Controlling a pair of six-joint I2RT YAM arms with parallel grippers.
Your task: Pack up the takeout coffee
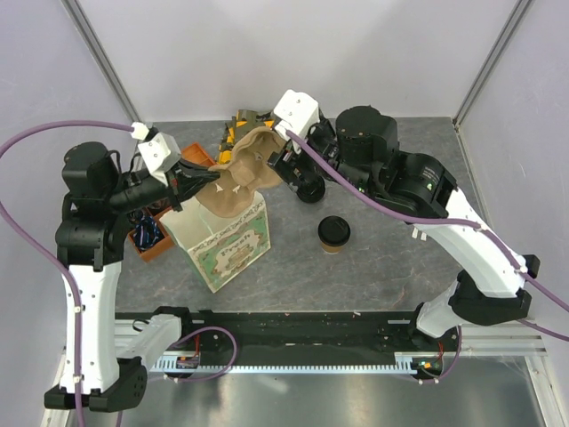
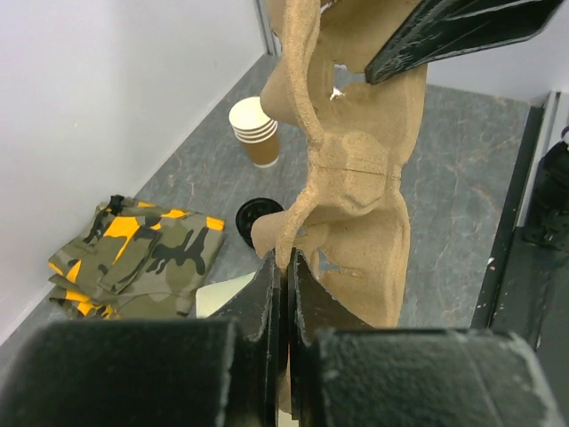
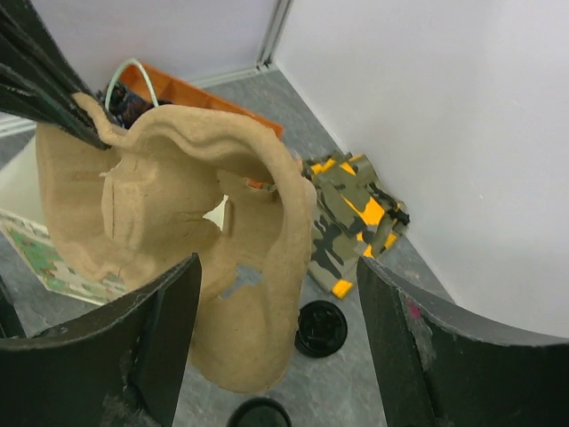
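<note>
The takeout coffee (image 1: 333, 232), a small brown cup with a black lid, stands on the table right of the printed paper bag (image 1: 233, 249). My left gripper (image 1: 206, 178) is shut on the edge of a tan pulp cup carrier (image 1: 249, 169) and holds it tilted above the bag's open top. In the left wrist view the jaws (image 2: 284, 262) pinch the carrier's rim (image 2: 356, 178). My right gripper (image 1: 284, 165) is open at the carrier's far end. In the right wrist view its gripper (image 3: 277, 267) straddles a lobe of the carrier (image 3: 160, 205) without closing on it.
A camouflage cloth (image 2: 133, 253) lies at the back by the wall. A loose black lid (image 2: 258, 213) and a stack of lidless paper cups (image 2: 253, 132) stand near it. An orange box (image 1: 147, 236) sits left of the bag.
</note>
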